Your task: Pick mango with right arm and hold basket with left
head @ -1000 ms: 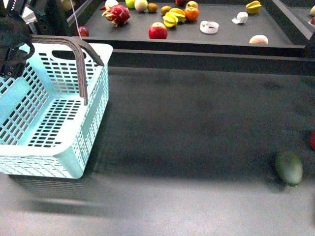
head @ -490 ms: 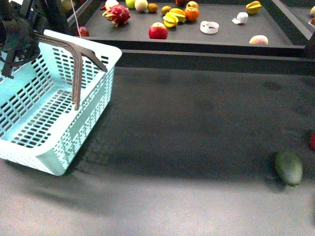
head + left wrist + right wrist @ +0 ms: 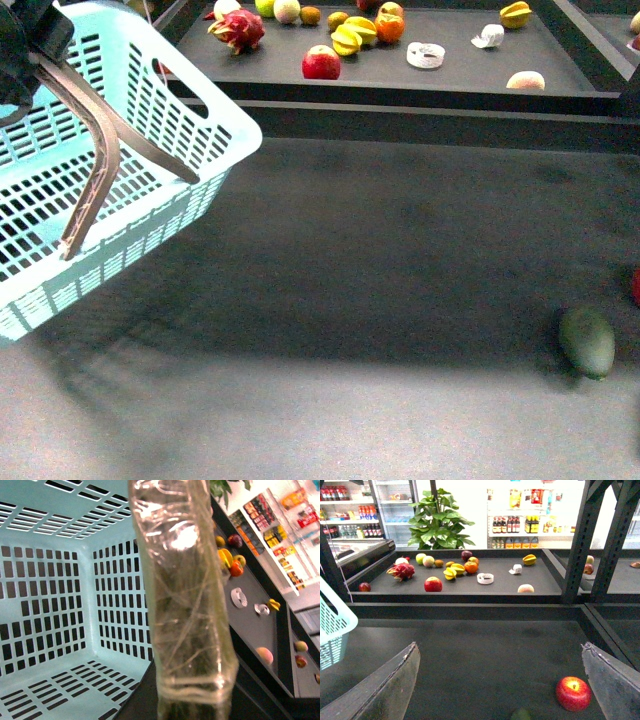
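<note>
The turquoise basket [image 3: 150, 110] hangs tilted at the left, off the dark counter. My left gripper [image 3: 25, 50] is shut on the basket at its top corner. In the left wrist view a taped finger [image 3: 185, 605] runs across the basket's lattice inside [image 3: 50, 580]. A pale yellow-orange oblong fruit that looks to be a peach [image 3: 525, 80] lies on the raised back shelf, also the peach [image 3: 525, 588] in the right wrist view. My right gripper [image 3: 502, 690] is open, low over the counter, far from it. It is out of the front view.
A dark green oval fruit [image 3: 587, 342] that looks to be the mango lies front right. A red apple [image 3: 573, 693] sits by one right finger. The back shelf [image 3: 460, 75] holds a red apple [image 3: 321, 62], starfruits [image 3: 350, 36], a dragon fruit [image 3: 238, 28] and other fruit. Black posts [image 3: 577, 540] frame the shelf.
The left gripper has lifted the basket up and to the left, tipping it steeply. Its base has left the counter. The green fruit has not moved.
</note>
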Tool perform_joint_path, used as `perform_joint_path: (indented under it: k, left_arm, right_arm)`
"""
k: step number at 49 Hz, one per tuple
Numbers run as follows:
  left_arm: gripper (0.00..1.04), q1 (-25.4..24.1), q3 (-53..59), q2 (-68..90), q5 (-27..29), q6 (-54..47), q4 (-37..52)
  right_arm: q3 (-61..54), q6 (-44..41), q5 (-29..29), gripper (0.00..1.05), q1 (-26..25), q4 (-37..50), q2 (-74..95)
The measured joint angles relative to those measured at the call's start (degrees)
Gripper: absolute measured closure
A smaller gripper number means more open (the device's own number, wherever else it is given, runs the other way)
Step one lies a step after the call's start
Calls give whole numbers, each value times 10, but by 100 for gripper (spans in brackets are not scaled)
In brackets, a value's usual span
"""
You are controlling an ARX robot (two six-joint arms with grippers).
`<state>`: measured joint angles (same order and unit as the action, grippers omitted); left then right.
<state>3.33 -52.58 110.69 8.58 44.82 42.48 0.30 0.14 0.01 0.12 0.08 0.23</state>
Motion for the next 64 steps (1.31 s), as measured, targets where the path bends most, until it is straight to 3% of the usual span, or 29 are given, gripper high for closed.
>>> perform_joint_path:
  k: [10,19,37,64]
  left_arm:
    - [97,42,90,-94,-49,-77,29]
    - [97,109,172,-176,-101,-151,49]
    - [97,210,208,-221,-129,-205,63]
    - [97,246,207,-208,-129,-212,86]
  right_arm:
    - [0,0,0,8,0,0,0]
    - [0,0,0,8,0,0,0]
    - [0,0,0,8,0,0,0]
    - [0,0,0,8,0,0,0]
